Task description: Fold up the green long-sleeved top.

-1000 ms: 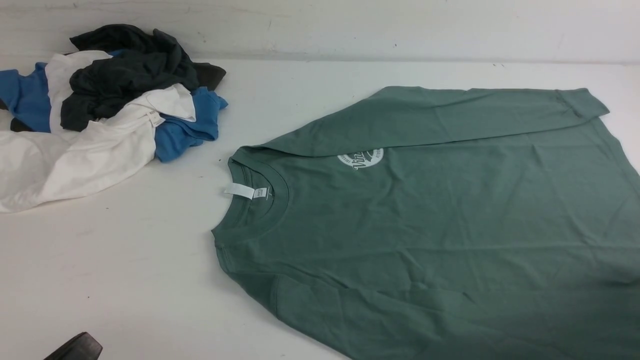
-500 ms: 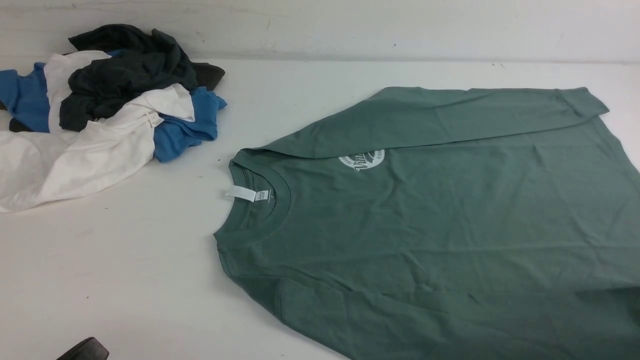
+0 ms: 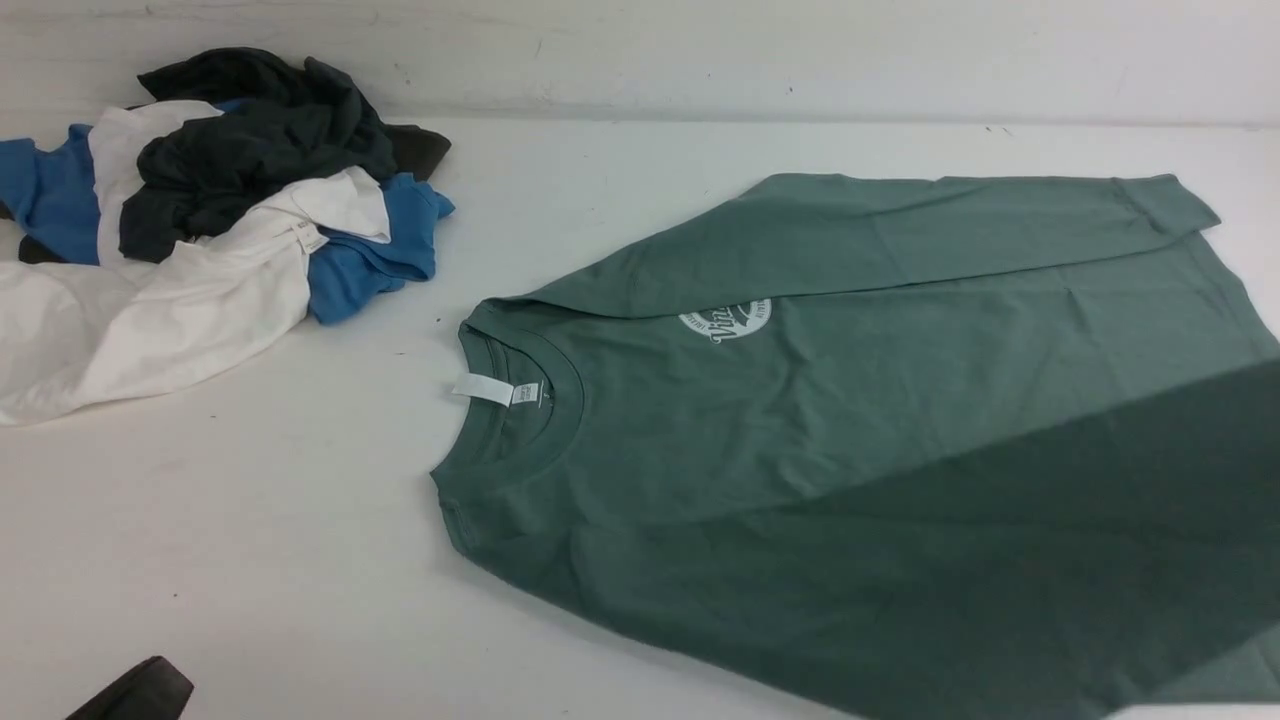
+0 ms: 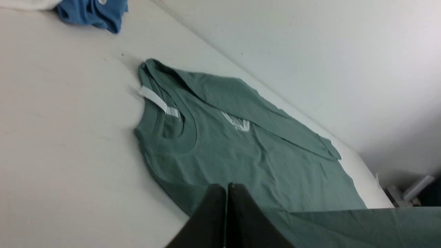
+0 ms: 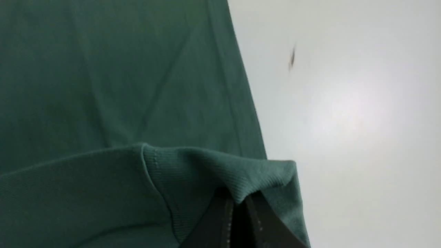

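The green long-sleeved top (image 3: 900, 330) lies flat on the white table (image 3: 250, 520), its collar with the white label (image 3: 497, 389) pointing left. Its far sleeve (image 3: 950, 225) is folded across the chest and half covers the round white logo (image 3: 725, 320). The near sleeve (image 3: 1000, 540) hangs lifted as a dark band over the body. In the right wrist view my right gripper (image 5: 237, 199) is shut on that sleeve's ribbed cuff (image 5: 220, 172); it is outside the front view. My left gripper (image 3: 135, 692) is shut and empty at the near left, its fingers (image 4: 215, 206) short of the top's shoulder (image 4: 165, 172).
A heap of dark charcoal, white and blue garments (image 3: 200, 200) lies at the far left of the table; its blue edge (image 4: 93, 12) shows in the left wrist view. A pale wall (image 3: 700, 50) closes the back.
My right gripper has shut on the near cuff and raised it; the near sleeve now spans the lower right of the front view. The left gripper has hardly moved.
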Available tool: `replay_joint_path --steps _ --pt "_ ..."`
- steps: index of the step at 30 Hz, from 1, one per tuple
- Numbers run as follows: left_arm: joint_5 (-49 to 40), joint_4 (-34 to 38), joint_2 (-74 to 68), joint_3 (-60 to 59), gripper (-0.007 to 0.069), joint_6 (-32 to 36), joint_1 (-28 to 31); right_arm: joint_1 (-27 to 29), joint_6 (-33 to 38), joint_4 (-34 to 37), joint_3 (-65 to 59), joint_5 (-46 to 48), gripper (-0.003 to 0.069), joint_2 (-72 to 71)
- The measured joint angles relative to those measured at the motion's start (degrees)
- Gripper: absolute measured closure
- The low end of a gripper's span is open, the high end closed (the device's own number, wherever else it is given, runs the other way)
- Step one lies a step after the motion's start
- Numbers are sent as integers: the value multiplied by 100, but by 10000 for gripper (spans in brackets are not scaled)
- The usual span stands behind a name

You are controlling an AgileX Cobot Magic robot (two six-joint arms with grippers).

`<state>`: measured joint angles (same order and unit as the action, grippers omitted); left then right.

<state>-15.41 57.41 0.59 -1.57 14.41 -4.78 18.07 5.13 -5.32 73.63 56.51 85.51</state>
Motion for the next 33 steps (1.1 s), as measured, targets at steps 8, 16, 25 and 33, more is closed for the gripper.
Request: replay_joint_path --steps 8,16,25,33 --pt "333 69 -181 262 629 0 0 -465 193 4 1862 -372 652 1828" --pt "-780 -2 -2078 1316 629 45 0 -569 110 -186 2988 -570 547 3672" --pt "-3119 -1458 -5238 3499 627 144 0 -569 -513 -385 4131 651 190 4004" --pt "-3753 -2084 -7795 5171 521 144 0 -574 -513 441 4930 1467 351 3526"
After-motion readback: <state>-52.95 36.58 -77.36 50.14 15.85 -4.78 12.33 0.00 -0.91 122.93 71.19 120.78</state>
